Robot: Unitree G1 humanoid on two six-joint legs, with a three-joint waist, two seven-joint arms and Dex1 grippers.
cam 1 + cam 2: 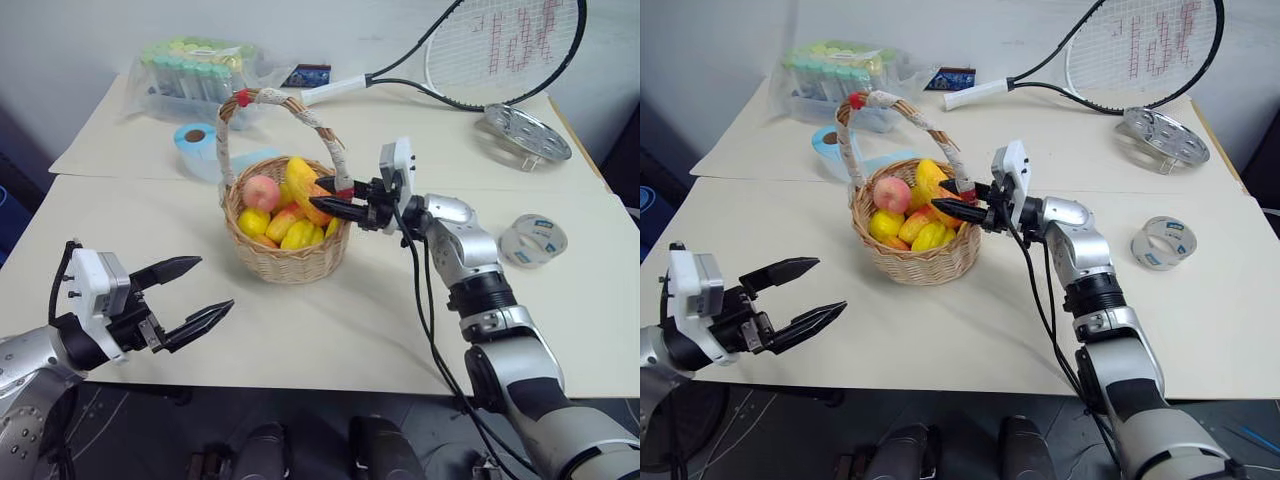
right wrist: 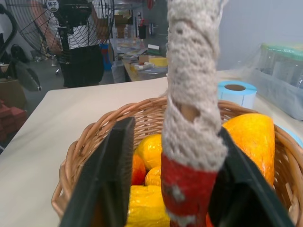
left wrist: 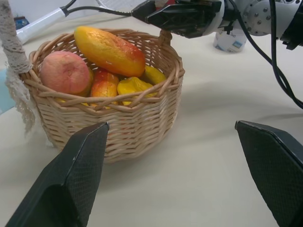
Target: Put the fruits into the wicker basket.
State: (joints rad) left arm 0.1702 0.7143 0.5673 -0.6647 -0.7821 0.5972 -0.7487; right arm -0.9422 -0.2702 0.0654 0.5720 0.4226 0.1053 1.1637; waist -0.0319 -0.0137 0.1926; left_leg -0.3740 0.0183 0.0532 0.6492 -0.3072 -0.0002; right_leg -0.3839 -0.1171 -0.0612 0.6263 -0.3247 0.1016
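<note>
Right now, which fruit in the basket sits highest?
The elongated mango, yellow fading to orange-red, lying tilted across the top of the pile in the wicker basket. The round pink peach sits beside it, lower; the small yellow fruits lie beneath.

Far across my table (image 1: 120, 210) lies a tennis racket (image 1: 470, 55), its white grip pointing left. Right of it rests a perforated metal disc (image 1: 527, 132); nearer, a tape roll (image 1: 534, 240). Far left I see a bag of capped tubes (image 1: 195, 75) and a blue label roll (image 1: 197, 142).
</note>
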